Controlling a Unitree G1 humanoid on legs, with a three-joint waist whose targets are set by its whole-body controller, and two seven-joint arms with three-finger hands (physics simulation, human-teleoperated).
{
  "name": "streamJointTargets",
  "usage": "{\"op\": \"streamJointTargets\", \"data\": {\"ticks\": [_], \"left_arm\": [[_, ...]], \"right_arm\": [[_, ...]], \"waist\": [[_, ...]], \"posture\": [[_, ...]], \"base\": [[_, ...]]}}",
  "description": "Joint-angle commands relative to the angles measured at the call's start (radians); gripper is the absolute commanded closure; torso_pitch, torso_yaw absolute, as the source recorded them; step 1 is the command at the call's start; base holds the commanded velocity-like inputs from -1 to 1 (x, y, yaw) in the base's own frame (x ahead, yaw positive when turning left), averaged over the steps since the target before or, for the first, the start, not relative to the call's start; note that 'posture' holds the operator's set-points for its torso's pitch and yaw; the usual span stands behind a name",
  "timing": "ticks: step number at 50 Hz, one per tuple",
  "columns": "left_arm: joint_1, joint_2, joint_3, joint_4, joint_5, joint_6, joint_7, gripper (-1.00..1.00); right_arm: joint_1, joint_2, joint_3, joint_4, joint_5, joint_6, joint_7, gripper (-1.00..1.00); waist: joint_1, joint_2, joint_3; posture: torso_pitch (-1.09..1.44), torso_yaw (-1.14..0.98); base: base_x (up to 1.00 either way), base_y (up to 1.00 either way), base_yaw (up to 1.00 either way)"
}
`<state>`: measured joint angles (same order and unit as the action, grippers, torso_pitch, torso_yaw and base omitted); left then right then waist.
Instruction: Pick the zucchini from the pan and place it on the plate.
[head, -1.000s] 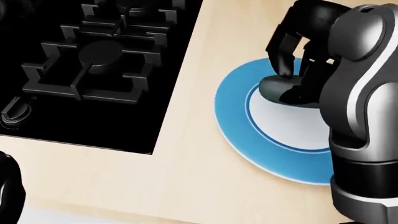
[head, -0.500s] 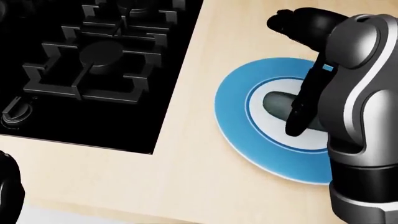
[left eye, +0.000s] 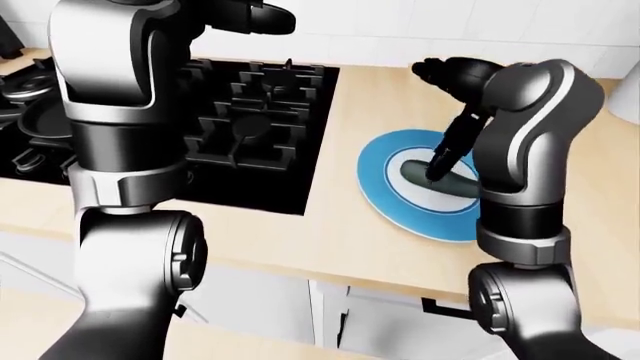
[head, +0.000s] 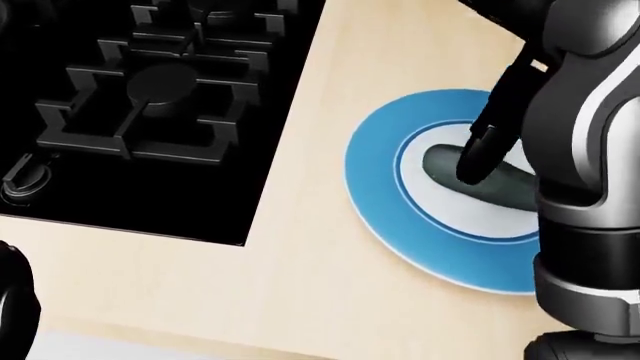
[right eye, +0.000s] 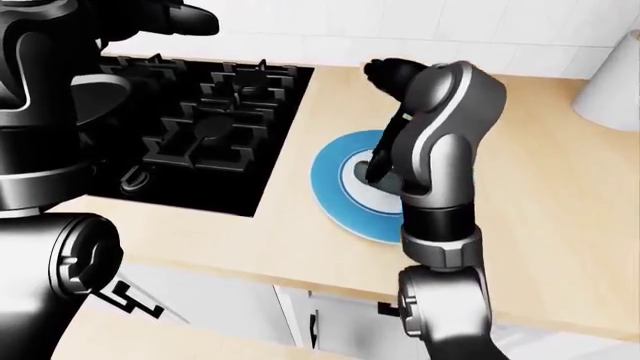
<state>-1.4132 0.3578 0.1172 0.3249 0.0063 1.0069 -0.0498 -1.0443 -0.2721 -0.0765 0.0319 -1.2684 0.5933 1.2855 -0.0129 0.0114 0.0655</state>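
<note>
Partly hidden, the zucchini (head: 500, 187) lies on the plate (head: 375, 161) — right robot hand (left eye: 445, 73) grip unclear

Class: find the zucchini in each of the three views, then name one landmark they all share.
Left-eye view: zucchini right of centre, on the plate.
Head view: right of centre, on the plate's white middle, partly behind the right arm.
Right-eye view: centre, mostly hidden by that arm.
Shared landmark: black stove.

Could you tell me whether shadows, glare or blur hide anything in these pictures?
Head view: even light, no glare or blur, but the black stove loses detail. Left-eye view: the robot's own right arm covers part of the zucchini on the plate.
</note>
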Motion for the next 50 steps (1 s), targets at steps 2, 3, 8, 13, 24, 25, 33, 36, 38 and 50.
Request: {"op": "streamJointTargets", "data": {"ticks": [2,3,8,13,24,25,33,36,38,50], "left_arm": [[-0.038,0.011,0.007,-0.033,0.005,-0.028,0.002,-1.0],[-0.038,0.012,0.006,-0.035,0.005,-0.026,0.001,-1.0],[-0.043,0.011,0.006,-0.036,0.007,-0.022,0.0,-1.0],[-0.029,0.004,0.006,-0.041,0.007,-0.027,0.003,-1.0],[-0.018,-0.001,0.002,-0.049,0.013,-0.028,-0.001,-1.0],[-0.017,-0.001,0.002,-0.048,0.013,-0.029,-0.001,-1.0],[-0.025,0.001,0.0,-0.042,0.019,-0.03,-0.007,-1.0],[-0.022,0.0,0.0,-0.043,0.022,-0.031,-0.008,-1.0],[-0.021,0.0,0.001,-0.042,0.023,-0.032,-0.009,-1.0],[-0.027,0.0,0.001,-0.033,0.029,-0.036,-0.013,-1.0]], "right_arm": [[-0.066,-0.015,-0.011,-0.022,0.037,0.06,-0.022,-1.0],[-0.074,-0.021,-0.017,-0.014,0.053,0.071,-0.034,-1.0],[-0.115,-0.038,-0.024,0.008,0.121,0.145,-0.065,-1.0],[-0.145,-0.053,-0.047,0.033,0.212,0.227,-0.134,-1.0],[-0.205,-0.086,-0.075,0.073,0.526,0.431,-0.331,-1.0],[-0.209,-0.09,-0.078,0.073,0.551,0.444,-0.351,-1.0],[-0.248,-0.114,-0.105,0.112,0.743,0.479,-0.524,-1.0],[-0.264,-0.133,-0.11,0.14,0.817,0.475,-0.592,-1.0],[-0.271,-0.14,-0.12,0.149,0.861,0.48,-0.644,-1.0],[-0.306,-0.179,-0.16,0.227,1.129,0.467,-0.895,-1.0]], "waist": [[0.001,-0.002,-0.035],[0.001,-0.002,-0.034],[0.002,-0.004,-0.034],[0.004,-0.006,-0.033],[0.009,-0.009,-0.033],[0.009,-0.009,-0.033],[0.013,-0.011,-0.032],[0.014,-0.012,-0.032],[0.015,-0.013,-0.032],[0.019,-0.02,-0.031]], "posture": [[0.0,0.0],[0.0,0.0],[0.0,0.0],[0.0,0.0],[0.0,0.0],[0.0,0.0],[0.0,0.0],[0.0,0.0],[0.0,0.0],[0.0,0.0]], "base": [[0.0,0.0,0.0],[0.0,0.0,0.0],[0.0,0.0,0.0],[0.0,0.0,0.0],[0.0,0.0,0.0],[0.0,0.0,0.0],[0.0,0.0,0.0],[0.0,0.0,0.0],[0.0,0.0,0.0],[0.0,0.0,0.0]]}}
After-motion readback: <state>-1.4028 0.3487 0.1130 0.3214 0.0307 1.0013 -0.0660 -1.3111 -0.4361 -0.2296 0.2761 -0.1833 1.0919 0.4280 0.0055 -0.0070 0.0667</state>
